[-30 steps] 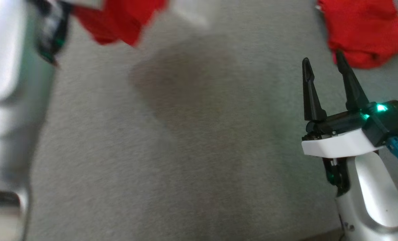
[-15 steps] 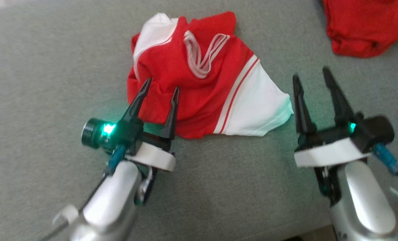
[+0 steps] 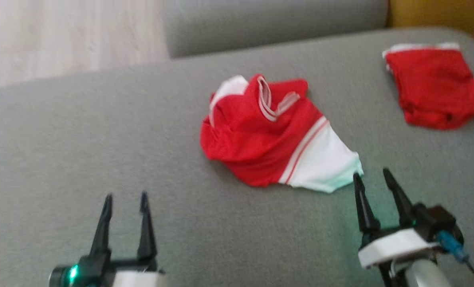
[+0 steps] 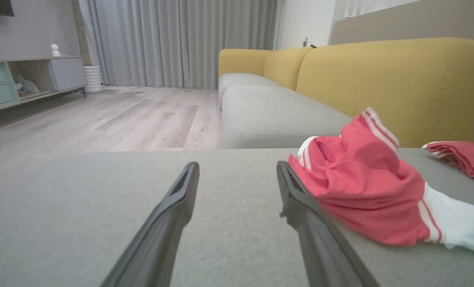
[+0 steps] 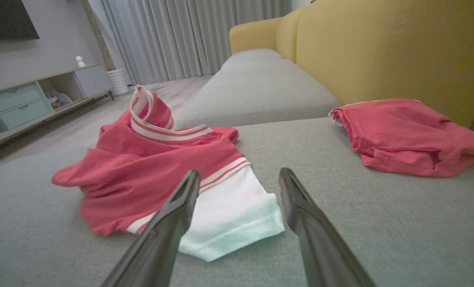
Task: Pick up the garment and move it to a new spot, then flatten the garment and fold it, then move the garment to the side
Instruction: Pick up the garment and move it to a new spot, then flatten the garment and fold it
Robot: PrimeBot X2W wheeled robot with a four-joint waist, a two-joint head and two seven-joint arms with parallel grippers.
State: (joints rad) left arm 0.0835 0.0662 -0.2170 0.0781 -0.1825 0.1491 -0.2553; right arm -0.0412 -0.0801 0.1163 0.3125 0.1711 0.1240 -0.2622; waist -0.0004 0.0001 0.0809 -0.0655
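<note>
1. I'm working over a grey sofa seat. It runs under and ahead of both grippers and nothing else is beneath them.
2. A yellow backrest rises beyond the seat, ahead and to the right of my left gripper.
3. The garment, red with white panels and striped trim, lies crumpled in a loose heap on the seat. It sits ahead and to the right of the left gripper, clear of its fingers. From my right gripper it is ahead and to the left, and its white corner lies just beside that gripper's left fingertip. I can't tell whether they touch.
4. A second red piece lies folded flat, further ahead and to the right of the right gripper, well apart from the crumpled garment.
5. The left gripper's fingers are spread wide with only bare seat between them. It holds nothing.
6. The right gripper's fingers are spread just as wide, and it too has hold of nothing.
</note>
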